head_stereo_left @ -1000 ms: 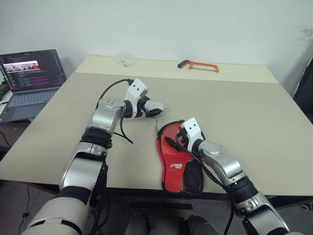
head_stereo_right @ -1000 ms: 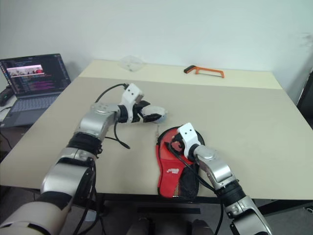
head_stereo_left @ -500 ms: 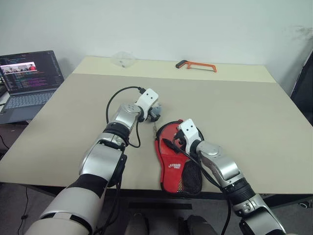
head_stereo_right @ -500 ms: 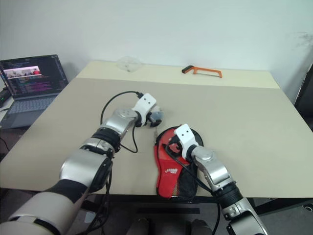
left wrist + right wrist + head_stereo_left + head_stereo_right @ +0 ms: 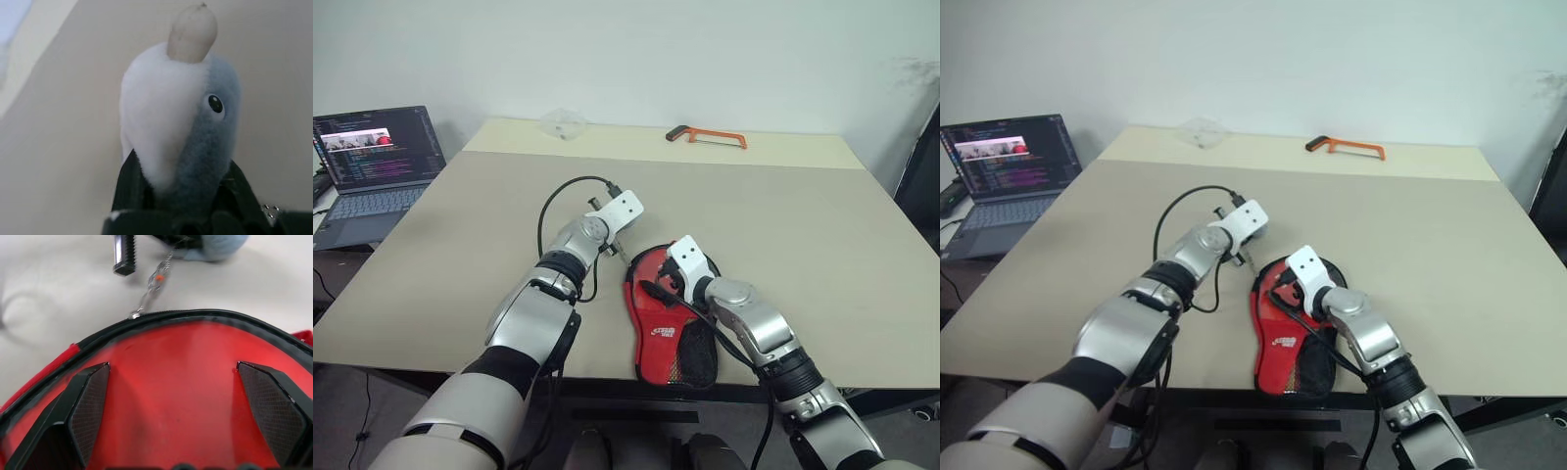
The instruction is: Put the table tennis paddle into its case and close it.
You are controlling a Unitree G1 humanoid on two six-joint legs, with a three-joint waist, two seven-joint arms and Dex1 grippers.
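The case, a red pouch with a white logo, a black mesh panel and black edging, lies flat near the table's front edge. My right gripper is open, with both fingers resting on its red round end. A thin chain runs from the case's zip edge to a small grey-and-white plush toy. My left gripper is shut on this toy, just beyond the case's top left edge. The table tennis paddle is hidden.
An open laptop sits on a side table at the left. An orange hacksaw and a clear plastic piece lie at the table's far edge. The beige table stretches wide to the right.
My left gripper swung in toward the top of the case, rolled its wrist and shut on the plush toy. The right gripper stayed on the case.
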